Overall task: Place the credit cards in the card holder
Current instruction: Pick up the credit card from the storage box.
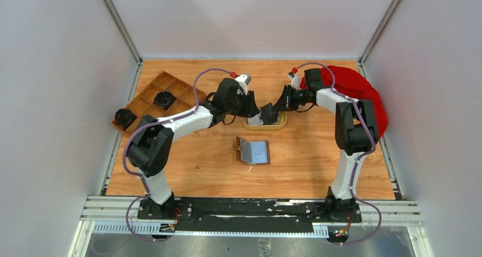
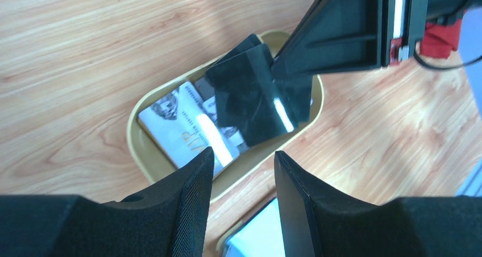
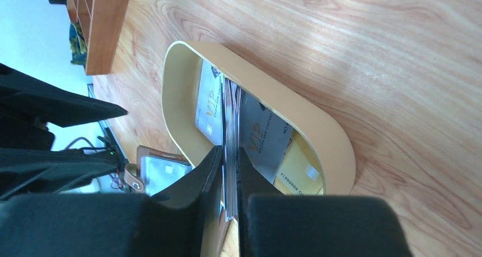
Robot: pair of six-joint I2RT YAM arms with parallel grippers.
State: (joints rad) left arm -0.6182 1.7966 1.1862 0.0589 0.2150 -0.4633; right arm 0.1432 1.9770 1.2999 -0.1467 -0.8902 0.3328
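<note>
1. A stack of cards, a black one on its face, is lifted and tilted above the oval dish [image 3: 170,92], one corner region pinched by the right tool [image 3: 229,154], whose jaws are closed narrowly on it. In the right wrist view it shows edge-on as several pale and dark card edges pressed together.
2. The whitish cards [image 2: 179,126], printed with dark lettering, lie flat and overlapping in the dish floor.
3. The left tool [image 2: 244,153] hangs over the dish's near rim, its jaws moderately apart and holding nothing.
4. The card holder [image 1: 254,151] lies opened on the desk [image 1: 318,166], just in front of the dish, its grey inside facing up.
5. The step in hand looks like carrying the stack of cards to the holder. To do it well, I judge:
   - keep the pinch firm, since the glossy face looks slippery;
   - turn the stack so its leading edge meets a pocket mouth squarely;
   - use the free left tool to pin the holder, which may slide or fold on the smooth wood.
6. The cards look rigid, thin plastic with sharp reflections. The dish is matte tan with rounded walls, the holder brown and leather-like, and the desk wood-grained.
</note>
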